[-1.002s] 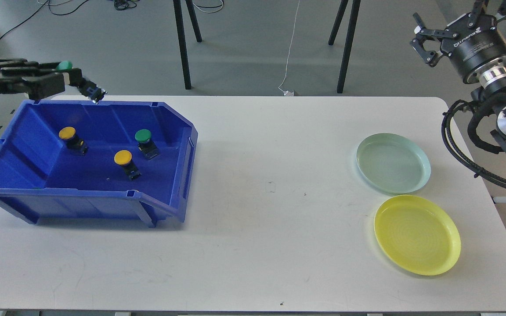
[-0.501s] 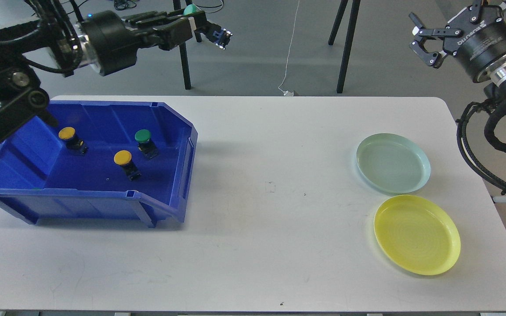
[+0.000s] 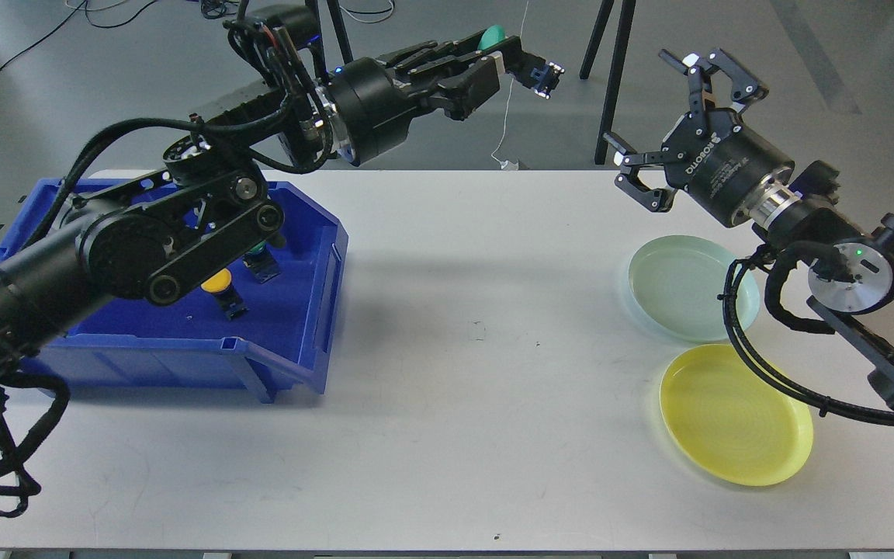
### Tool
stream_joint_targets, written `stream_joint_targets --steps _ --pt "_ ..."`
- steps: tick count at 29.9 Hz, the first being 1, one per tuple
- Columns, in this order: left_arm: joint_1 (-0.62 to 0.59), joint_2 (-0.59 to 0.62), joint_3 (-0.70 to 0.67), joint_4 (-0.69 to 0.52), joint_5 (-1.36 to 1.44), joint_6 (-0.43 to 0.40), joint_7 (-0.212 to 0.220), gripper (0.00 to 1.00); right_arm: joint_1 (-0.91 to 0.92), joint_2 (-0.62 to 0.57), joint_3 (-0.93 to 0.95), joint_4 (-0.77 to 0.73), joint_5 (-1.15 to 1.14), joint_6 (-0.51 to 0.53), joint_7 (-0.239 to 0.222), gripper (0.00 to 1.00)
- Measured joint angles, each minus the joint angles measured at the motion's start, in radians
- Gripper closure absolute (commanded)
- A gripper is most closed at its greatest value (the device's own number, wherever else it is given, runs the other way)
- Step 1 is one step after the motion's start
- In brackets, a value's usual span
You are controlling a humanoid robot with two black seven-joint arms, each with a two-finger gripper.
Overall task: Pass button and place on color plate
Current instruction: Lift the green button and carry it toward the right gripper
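My left gripper point(image 3: 503, 64) is shut on a green-capped button point(image 3: 526, 68); its green cap shows above the fingers and its dark body with a blue end sticks out to the right. It is held high over the table's far edge, near the middle. My right gripper point(image 3: 668, 128) is open and empty, a little to the right of the button, fingers pointing left. A pale green plate point(image 3: 694, 287) and a yellow plate point(image 3: 736, 414) lie at the right of the table.
A blue bin point(image 3: 303, 310) stands at the left; my left arm covers much of it. A yellow-capped button point(image 3: 222, 289) and part of a green-capped one point(image 3: 264, 262) show inside. Black stand legs rise behind the table.
My left arm has swung right and up from the bin with the green button in it. My right gripper has moved left and lower toward it, staying open.
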Motion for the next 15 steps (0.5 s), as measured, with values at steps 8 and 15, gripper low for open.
stream_joint_targets --steps 8,15 --pt "0.043 -0.023 0.007 0.017 0.005 0.003 -0.001 0.68 0.005 0.066 0.006 0.001 -0.037 -0.002 0.014 0.11" --pt "0.055 -0.025 0.008 0.019 0.005 0.002 0.001 0.68 0.006 0.094 0.018 0.0 -0.037 -0.001 0.015 0.27"
